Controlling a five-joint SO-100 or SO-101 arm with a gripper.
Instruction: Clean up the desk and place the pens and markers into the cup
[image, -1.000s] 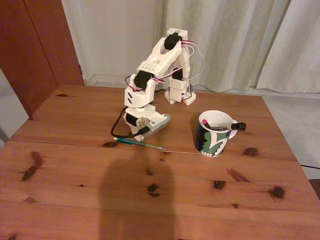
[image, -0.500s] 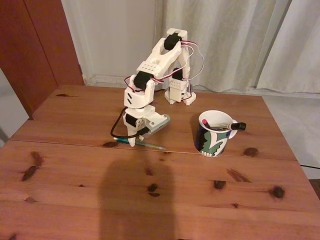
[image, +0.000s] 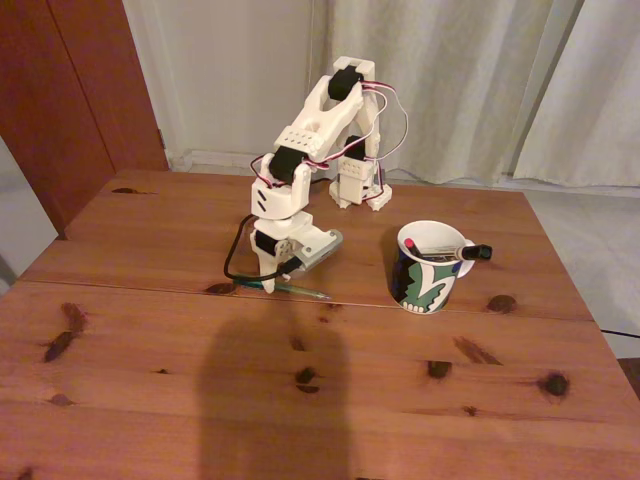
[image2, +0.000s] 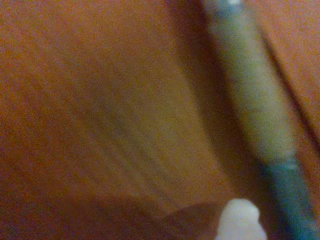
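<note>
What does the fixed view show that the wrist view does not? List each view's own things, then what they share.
Fixed view alone: the whole white arm, its gripper lowered onto the desk, the cup to its right with a black pen and a white marker in it, the curtains behind. Wrist view alone: a blurred close-up of wood grain and one white fingertip at the bottom edge, beside the pen. Both: the green pen lying flat on the desk. Neither settles how the jaws stand.

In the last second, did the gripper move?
Hardly. The gripper stayed by the green pen, near the desk seam.
</note>
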